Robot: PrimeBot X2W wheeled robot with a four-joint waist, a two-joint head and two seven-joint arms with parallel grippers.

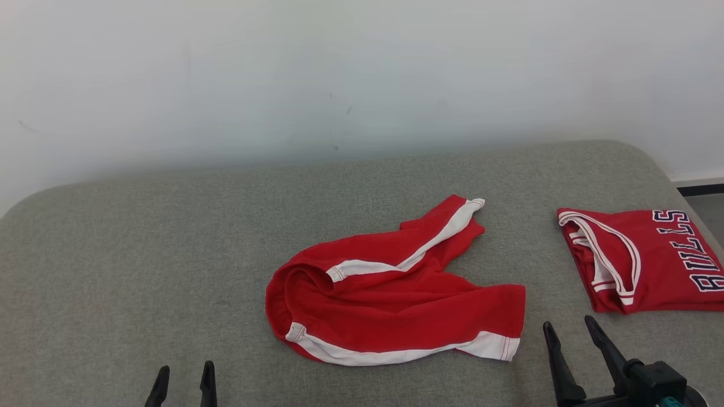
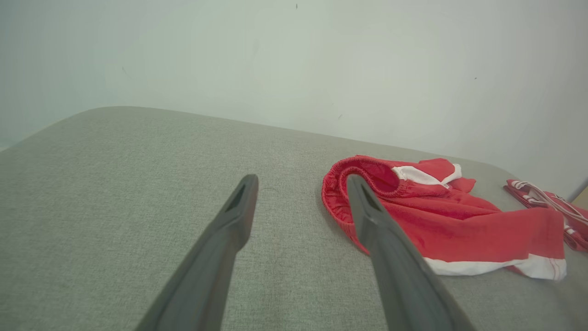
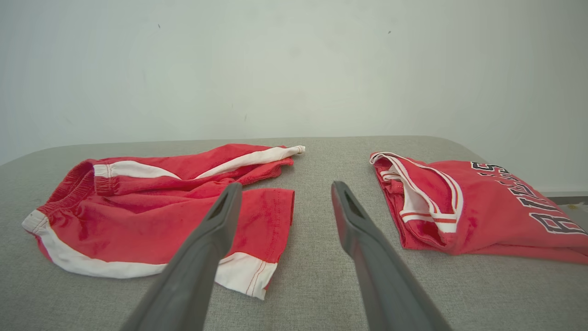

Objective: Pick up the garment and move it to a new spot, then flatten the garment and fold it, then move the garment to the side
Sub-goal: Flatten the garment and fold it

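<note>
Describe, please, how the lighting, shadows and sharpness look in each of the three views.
Head view: soft, even light, only a faint shadow under the red shorts, pale wall washed out. Left wrist view: wide-angle lens bows the far edge of the grey cushion; the left end effector looks soft up close. Right wrist view: the right end effector is likewise soft, jersey lettering legible.

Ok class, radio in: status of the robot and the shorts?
Left end effector, right end effector open, empty. Red shorts crumpled, untouched. Folded jersey apart, to the right.
</note>
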